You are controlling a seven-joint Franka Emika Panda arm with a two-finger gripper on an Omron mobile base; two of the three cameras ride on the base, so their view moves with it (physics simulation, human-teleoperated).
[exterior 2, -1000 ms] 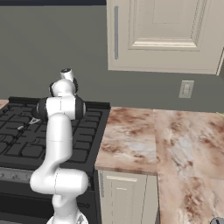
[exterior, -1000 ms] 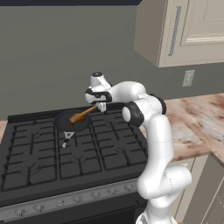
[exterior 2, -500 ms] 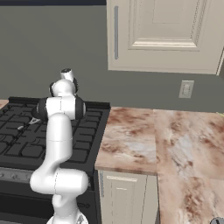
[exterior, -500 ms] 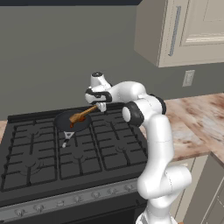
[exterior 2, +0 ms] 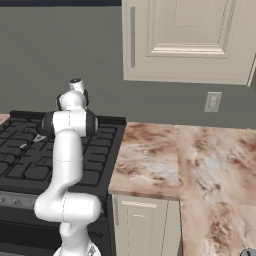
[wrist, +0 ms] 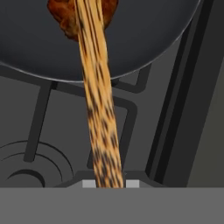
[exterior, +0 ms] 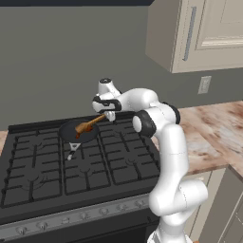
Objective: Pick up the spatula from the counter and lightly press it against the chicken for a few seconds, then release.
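My gripper (exterior: 108,115) is shut on the end of a wooden spatula (exterior: 90,124) over the back of the stove. The spatula slopes down to the left, and its head rests on the browned chicken (exterior: 79,133) in a dark frying pan (exterior: 71,128). In the hand view the striped spatula handle (wrist: 98,109) runs from between my fingertips, at my gripper (wrist: 107,183), up into the pan (wrist: 144,35). Its far end lies over the chicken (wrist: 65,19), and whether it touches cannot be told. The spatula covers most of the chicken.
The black gas stove (exterior: 42,175) has raised grates, and the pan's pale handle (exterior: 72,153) points toward the front. A marble counter (exterior 2: 165,160) lies to the right. Wall cabinets (exterior 2: 190,40) hang above it, with an outlet (exterior 2: 213,101) on the wall.
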